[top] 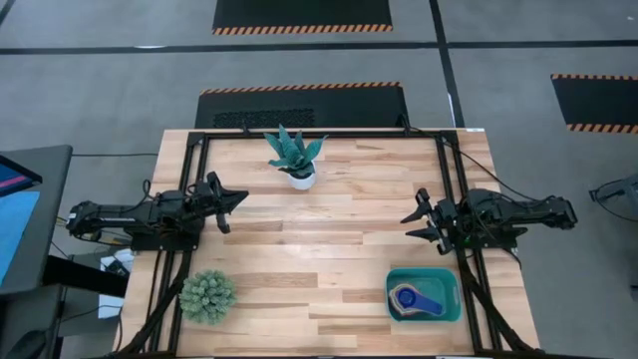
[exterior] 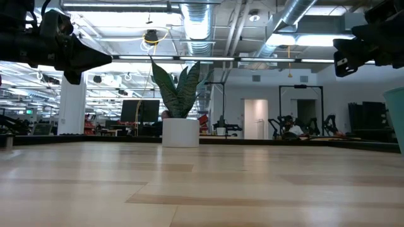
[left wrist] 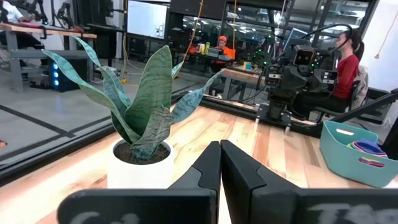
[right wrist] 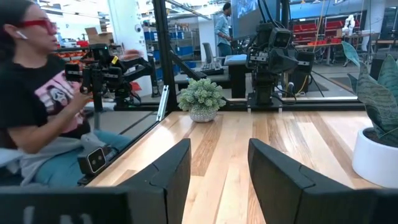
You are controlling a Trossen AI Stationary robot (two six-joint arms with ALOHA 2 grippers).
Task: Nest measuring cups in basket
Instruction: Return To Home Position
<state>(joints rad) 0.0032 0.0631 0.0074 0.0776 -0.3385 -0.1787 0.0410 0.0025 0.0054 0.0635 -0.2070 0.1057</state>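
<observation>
— Closest to the lens are the fingers, so what are they doing?

— On the left wrist view the left gripper [left wrist: 219, 144] is closed, its two fingertips pressed together with nothing between them. The right gripper [right wrist: 219, 144] is spread, with a plain gap between its fingers, and it carries nothing.

— And where do the arms sit?

— From above, each is at its own side of the table [top: 329, 249], well apart from the other. The low view shows both lifted clear of the wood.

— Where have the cups got to?

— The measuring cups [top: 411, 299] lie in the basket [top: 449, 274], which stands at the near right corner, just in front of the right arm. They sit as one cluster, with a blue cup and its handle showing on top. Coloured rims peek over the basket wall in the left wrist view. I cannot count how many are stacked there.

— Is anything left out?

— No loose cup shows on the table. Only the spiky plant [top: 296, 160] at the far middle and the round bushy plant [top: 207, 295] at the near left stand there.

— So how far along is it?

— I judge the nesting done. What remains is only for the arms to settle at rest.
</observation>
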